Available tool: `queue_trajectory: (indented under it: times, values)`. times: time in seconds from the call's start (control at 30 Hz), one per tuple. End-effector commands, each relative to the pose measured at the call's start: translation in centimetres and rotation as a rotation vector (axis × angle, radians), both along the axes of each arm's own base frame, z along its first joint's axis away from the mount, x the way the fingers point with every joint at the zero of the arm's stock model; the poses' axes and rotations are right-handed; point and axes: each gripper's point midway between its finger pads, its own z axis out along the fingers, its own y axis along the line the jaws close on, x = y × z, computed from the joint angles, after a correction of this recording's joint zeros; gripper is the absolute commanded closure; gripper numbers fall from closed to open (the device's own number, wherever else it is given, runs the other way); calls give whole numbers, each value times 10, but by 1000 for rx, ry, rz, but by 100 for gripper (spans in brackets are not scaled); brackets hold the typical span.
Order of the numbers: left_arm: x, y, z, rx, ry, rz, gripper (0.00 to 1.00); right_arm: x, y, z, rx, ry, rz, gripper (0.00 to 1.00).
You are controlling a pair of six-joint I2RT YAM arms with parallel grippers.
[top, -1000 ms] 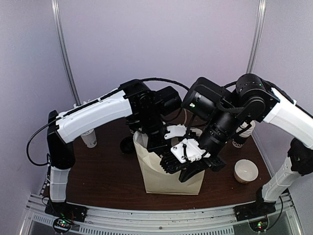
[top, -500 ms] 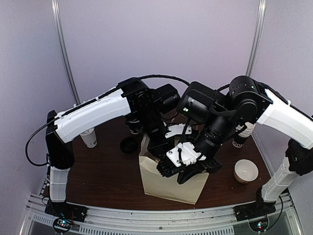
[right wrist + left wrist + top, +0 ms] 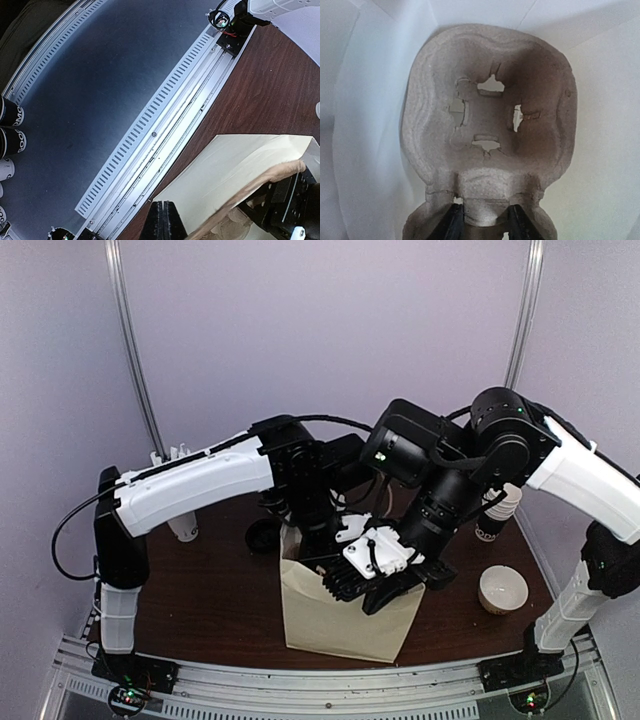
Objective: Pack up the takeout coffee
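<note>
**Left gripper deep in the bag, carrier in its grip**

Left gripper (image 3: 485, 224) is down inside the paper bag (image 3: 340, 625), and its two dark fingers (image 3: 451, 225) are clamped on the middle bridge of a pulp carrier (image 3: 490, 115). The tray fills the wrist view, cup well facing the camera, white bag walls all round it. Over on the other side, the right gripper (image 3: 164, 217) has its fingers pressed flat together just outside the bag's top edge, holding nothing. The bag stands mouth up on the dark table (image 3: 210, 590), between the two arms. And the takeout coffee (image 3: 262, 536)? Outside the bag, on the table just to its left, only its black lid peeking out from under the left arm.
</note>
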Motion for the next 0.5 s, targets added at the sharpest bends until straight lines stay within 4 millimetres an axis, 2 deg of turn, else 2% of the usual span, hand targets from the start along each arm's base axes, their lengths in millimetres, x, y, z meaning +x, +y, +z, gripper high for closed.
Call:
queue_trajectory:
  times: [0.0, 0.1, 0.23, 0.4, 0.47]
  values:
    - [-2, 5, 0, 26, -73, -27, 67, 0, -5, -6, -31, -23, 11, 97]
    - [-9, 12, -7, 67, -92, -35, 67, 3, -9, -12, -49, -37, 1, 75]
    - [-11, 20, -18, 127, -97, -15, 68, 5, -22, 8, -27, -64, -4, 55]
    - [-9, 25, -27, 173, -110, 2, 68, 15, -53, 50, 58, -70, -44, 44]
    - [-8, 24, -33, 190, -114, 13, 68, 27, -67, 65, 96, -46, -93, 43]
